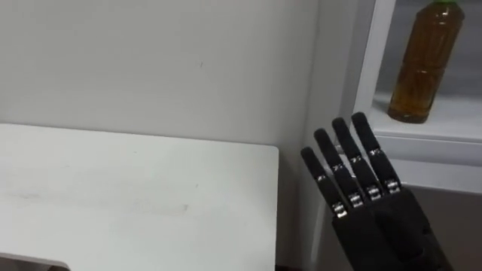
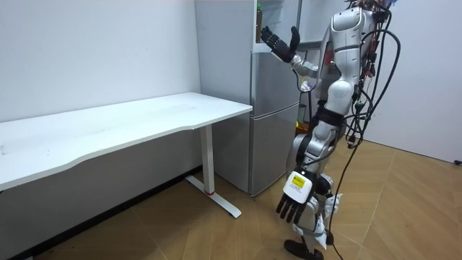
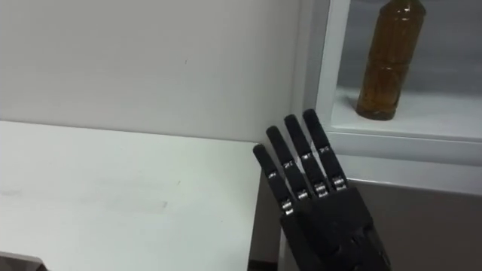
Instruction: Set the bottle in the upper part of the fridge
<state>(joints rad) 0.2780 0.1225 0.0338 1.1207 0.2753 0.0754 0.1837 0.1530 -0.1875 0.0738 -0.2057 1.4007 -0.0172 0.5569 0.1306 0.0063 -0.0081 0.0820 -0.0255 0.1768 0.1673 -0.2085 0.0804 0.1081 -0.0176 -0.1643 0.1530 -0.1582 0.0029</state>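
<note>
A clear bottle (image 1: 425, 64) of amber liquid with a green cap stands upright on the white shelf (image 1: 452, 124) of the open upper fridge compartment. My right hand (image 1: 373, 203) is raised below and to the left of the bottle, fingers straight and close together, holding nothing and well apart from it. In the room view I stand facing the grey fridge (image 2: 274, 108) with that right hand (image 2: 280, 45) lifted to the upper compartment. My left hand (image 2: 292, 206) hangs at my side with relaxed fingers, empty.
A long white table (image 1: 135, 196) stands against the wall directly left of the fridge, its right edge close to my raised hand. The fridge's white frame (image 1: 373, 56) rises between the wall and the shelf. Wooden floor lies around me.
</note>
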